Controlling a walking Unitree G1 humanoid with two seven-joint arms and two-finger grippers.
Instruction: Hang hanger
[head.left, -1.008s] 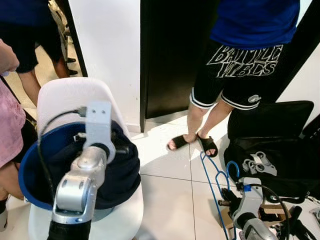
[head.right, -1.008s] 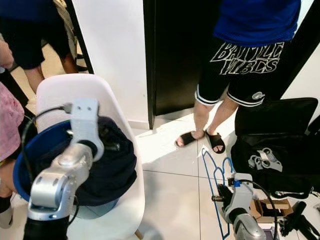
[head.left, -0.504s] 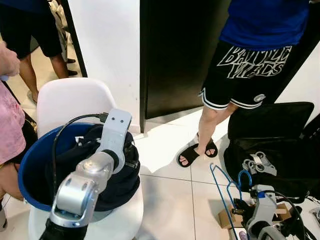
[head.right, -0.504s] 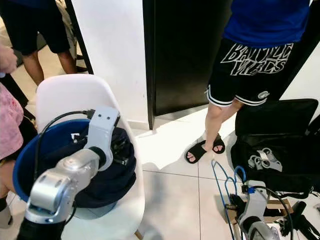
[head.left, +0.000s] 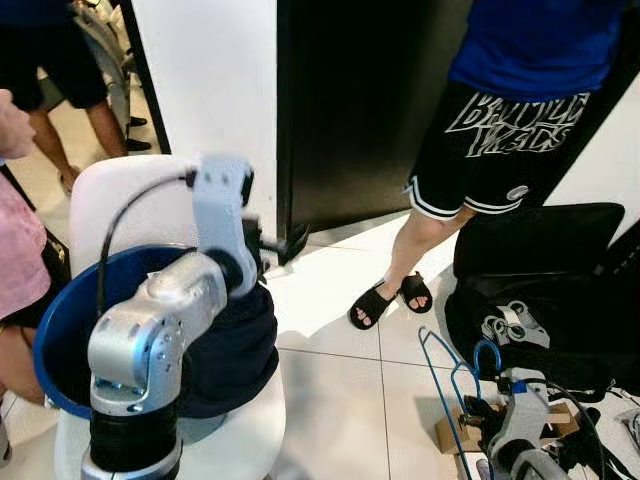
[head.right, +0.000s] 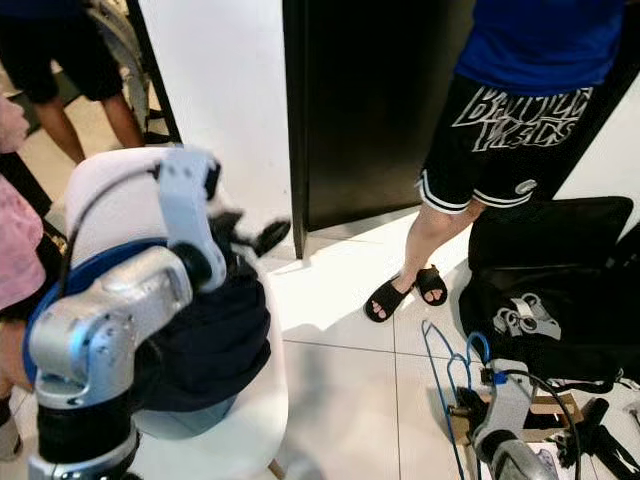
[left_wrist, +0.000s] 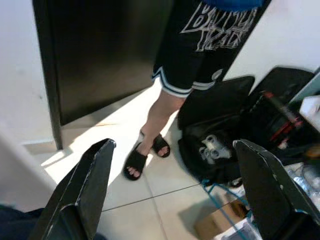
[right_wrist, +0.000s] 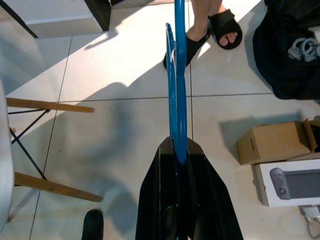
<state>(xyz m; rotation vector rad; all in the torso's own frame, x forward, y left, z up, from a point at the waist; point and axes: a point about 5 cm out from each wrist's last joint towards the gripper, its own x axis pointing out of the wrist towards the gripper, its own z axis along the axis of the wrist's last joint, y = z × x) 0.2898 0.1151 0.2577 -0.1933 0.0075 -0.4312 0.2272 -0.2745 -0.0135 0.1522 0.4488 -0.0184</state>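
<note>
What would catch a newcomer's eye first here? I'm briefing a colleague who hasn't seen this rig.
Probably the left gripper, raised with fingers spread above the blue basket of dark clothes on the white chair. Low on the robot's right, the right gripper is shut on a blue hanger over the tiled floor. A person in black shorts and slippers stands by the dark door, next to an open black bag.

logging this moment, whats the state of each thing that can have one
left gripper: open, empty, raised above the basin
right gripper: shut on the blue hanger, low at the robot's right
blue basin: on the white chair, filled with dark clothes
black bag: open on the floor
</note>
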